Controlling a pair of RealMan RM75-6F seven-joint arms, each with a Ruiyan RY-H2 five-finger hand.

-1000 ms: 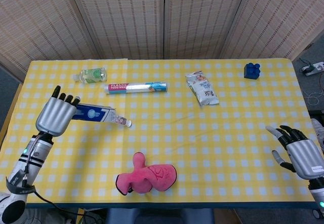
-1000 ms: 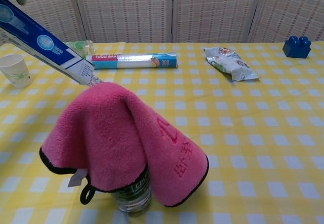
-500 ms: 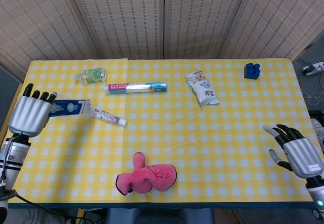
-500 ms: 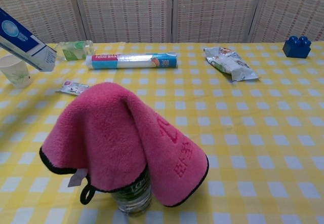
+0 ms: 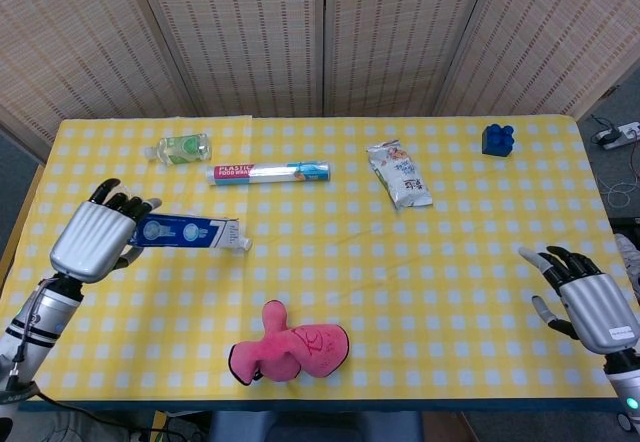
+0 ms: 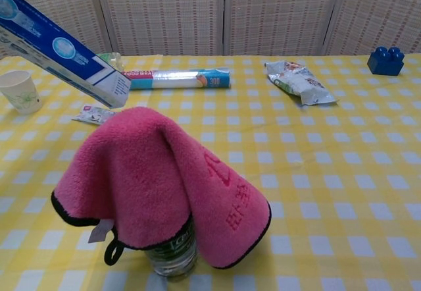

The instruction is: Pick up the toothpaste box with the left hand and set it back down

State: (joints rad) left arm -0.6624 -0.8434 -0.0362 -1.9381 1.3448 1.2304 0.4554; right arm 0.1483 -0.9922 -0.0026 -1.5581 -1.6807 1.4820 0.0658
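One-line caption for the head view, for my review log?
Left hand holds the toothpaste box above the yellow checked table; right hand open.

Table (image 5: 460, 252) has a yellow and white checked cloth over it. Along the back there's a small green bottle (image 5: 180, 148) lying on its side, with a long roll of plastic food wrap just right of it. Further right sits a crumpled snack packet (image 5: 400, 175), and a blue toy brick (image 5: 497, 139) near the far right corner. Up front, a pink towel (image 5: 290, 347) is draped over a bottle (image 6: 172, 257). A paper cup (image 6: 20, 91) and a little sachet (image 6: 94, 113) sit toward the left.
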